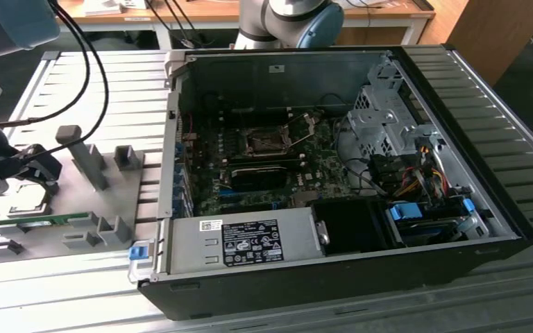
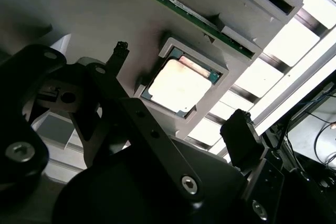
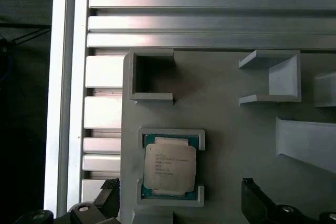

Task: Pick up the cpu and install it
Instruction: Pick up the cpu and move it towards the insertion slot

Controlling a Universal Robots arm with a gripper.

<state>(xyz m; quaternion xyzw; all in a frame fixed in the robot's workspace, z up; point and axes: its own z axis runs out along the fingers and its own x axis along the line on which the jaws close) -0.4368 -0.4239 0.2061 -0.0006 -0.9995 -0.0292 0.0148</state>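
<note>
The claw point(image 1: 33, 179) hangs low over a grey holder plate point(image 1: 146, 198) at the exterior view's left. The plate lies on the slatted metal tabletop point(image 1: 63, 295), just beside an open computer case point(image 1: 341, 277). The square socket point(image 1: 268, 142) on the board inside the case is bare.

In the second wrist view the claw's two black fingers point(image 2: 122, 48) stand wide apart and grip nothing. The chip point(image 2: 180, 85) lies flat between them, silver top up, in a shallow grey frame point(image 2: 170, 43) on the plate. A long green memory stick point(image 2: 178, 8) lies near the frame.

In the first wrist view the chip fills its frame, and the two fingertips sit off either side of it, neither touching it.
</note>
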